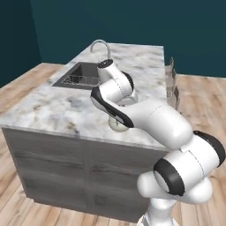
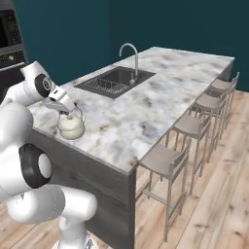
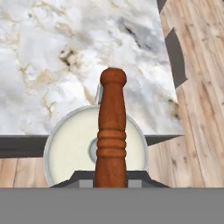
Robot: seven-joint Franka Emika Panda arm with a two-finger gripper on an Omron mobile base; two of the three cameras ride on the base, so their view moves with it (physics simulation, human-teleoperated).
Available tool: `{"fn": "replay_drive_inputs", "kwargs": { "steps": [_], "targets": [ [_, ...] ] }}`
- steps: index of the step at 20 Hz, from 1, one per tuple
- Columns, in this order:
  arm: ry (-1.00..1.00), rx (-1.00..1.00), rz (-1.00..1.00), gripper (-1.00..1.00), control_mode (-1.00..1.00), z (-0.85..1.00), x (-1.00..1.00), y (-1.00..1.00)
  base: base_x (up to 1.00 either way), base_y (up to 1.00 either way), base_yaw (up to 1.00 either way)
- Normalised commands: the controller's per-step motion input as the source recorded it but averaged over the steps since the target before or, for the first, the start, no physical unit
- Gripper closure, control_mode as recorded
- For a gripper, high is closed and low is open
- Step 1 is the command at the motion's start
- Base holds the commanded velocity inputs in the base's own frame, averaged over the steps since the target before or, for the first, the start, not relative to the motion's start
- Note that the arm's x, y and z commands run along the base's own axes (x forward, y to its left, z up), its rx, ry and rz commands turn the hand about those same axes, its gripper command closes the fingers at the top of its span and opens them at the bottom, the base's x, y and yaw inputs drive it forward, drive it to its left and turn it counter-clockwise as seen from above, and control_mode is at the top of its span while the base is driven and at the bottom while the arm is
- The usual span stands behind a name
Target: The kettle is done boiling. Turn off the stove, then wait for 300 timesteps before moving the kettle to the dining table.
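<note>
The cream-white kettle [image 2: 71,127] is at the near edge of the dining table [image 2: 160,92], low over its veined marble top; I cannot tell whether it touches. My gripper [image 2: 66,111] is shut on the kettle's reddish-brown handle [image 3: 111,127] from above. In the hand view the round kettle body [image 3: 72,148] overlaps the table's edge [image 3: 26,145]. In the left base view my arm hides most of the kettle [image 1: 116,126], and the dining table [image 1: 53,110] stretches away behind it. The stove is out of view.
A dark sink basin [image 2: 114,80] with an arched steel tap [image 2: 129,52] sits at the table's far left part. Several stools [image 2: 194,127] line the table's right side. Wooden floor [image 2: 214,209] surrounds the island. A dark built-in appliance [image 2: 9,34] stands at the far left.
</note>
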Motion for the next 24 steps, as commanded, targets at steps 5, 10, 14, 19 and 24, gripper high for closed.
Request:
{"fn": "replay_drive_inputs", "kwargs": {
  "steps": [5,10,14,19,24],
  "targets": [
    [0.0,0.0,0.0,1.0,1.0,0.0,0.0,0.0,0.05,-0.03,0.31],
    [0.0,0.0,0.0,1.0,1.0,0.0,0.0,0.0,0.05,-0.36,0.28],
    [0.0,0.0,0.0,1.0,1.0,0.0,0.0,0.0,0.0,-0.57,0.26],
    [0.0,0.0,0.0,1.0,1.0,0.0,0.0,0.0,0.0,-0.59,0.24],
    [0.0,0.0,0.0,1.0,1.0,0.0,0.0,0.0,0.12,-0.53,0.22]
  ]
}}
